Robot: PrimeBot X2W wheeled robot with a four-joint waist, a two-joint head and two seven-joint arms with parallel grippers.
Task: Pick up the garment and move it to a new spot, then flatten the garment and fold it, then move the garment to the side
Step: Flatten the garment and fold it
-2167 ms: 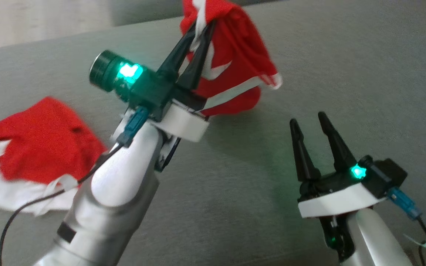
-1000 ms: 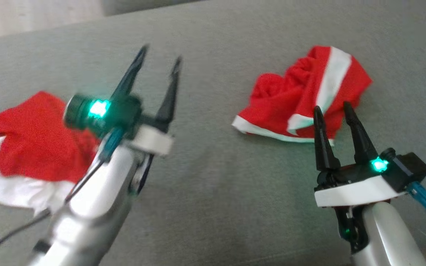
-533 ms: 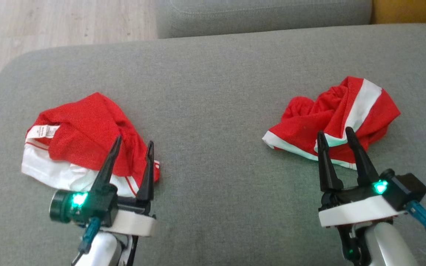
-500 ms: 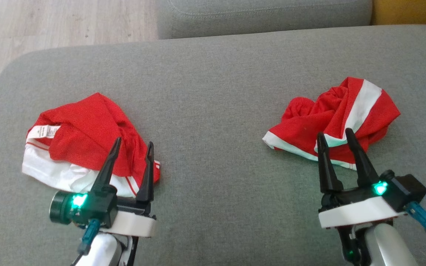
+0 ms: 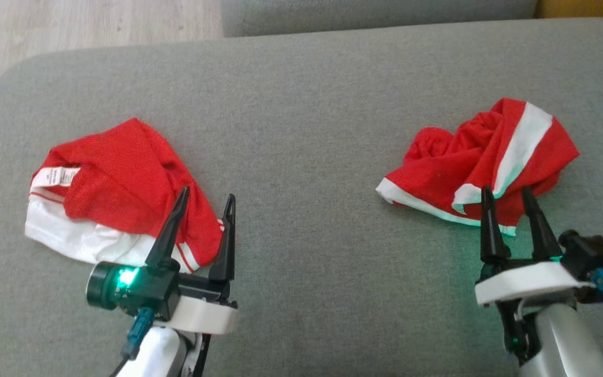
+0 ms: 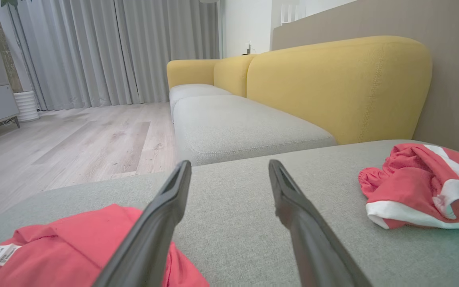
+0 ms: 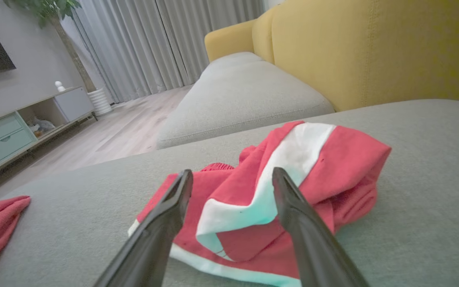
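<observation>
The crumpled red garment lies just past the right gripper — jaws spread wide, seemingly not touching it.

A home living room is shown. A sofa with yellow backs and grey seats is seen on the right. Long curtains are hung at the far end above a wood floor. A low cabinet and a plant are set on the left.
</observation>
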